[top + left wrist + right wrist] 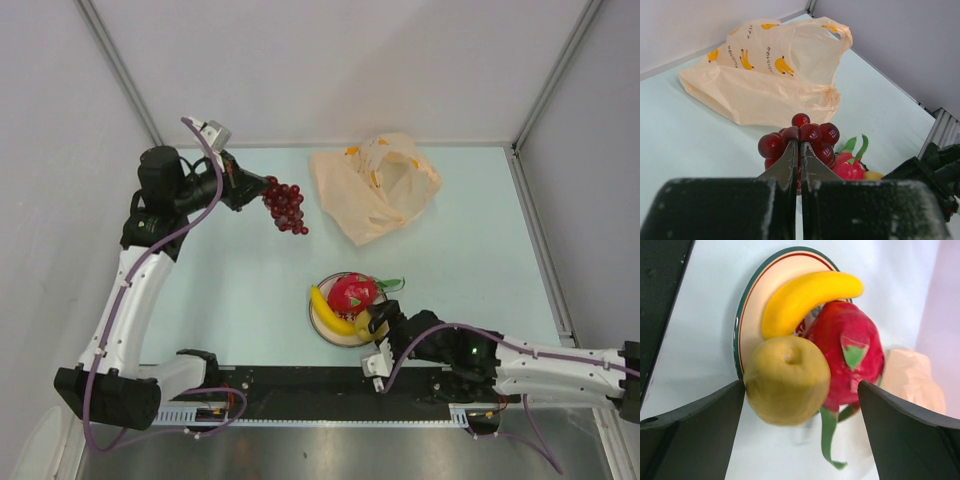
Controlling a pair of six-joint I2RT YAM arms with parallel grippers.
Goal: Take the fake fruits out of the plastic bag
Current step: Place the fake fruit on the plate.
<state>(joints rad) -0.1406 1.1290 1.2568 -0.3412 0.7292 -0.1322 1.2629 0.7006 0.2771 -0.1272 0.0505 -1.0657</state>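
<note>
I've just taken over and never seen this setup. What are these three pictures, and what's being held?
Two robot arms, each ending in a two-finger gripper, work at a pale table. The wide picture looks down from above and behind them; the other two come from cameras on the left and right wrists. The left gripper is shut on the grape bunch, clear of the pale-orange plastic bag. A plate holds the banana and dragon fruit, with a round yellow fruit at its edge. The right gripper is open, its fingers either side of the round yellow fruit, holding nothing.
</note>
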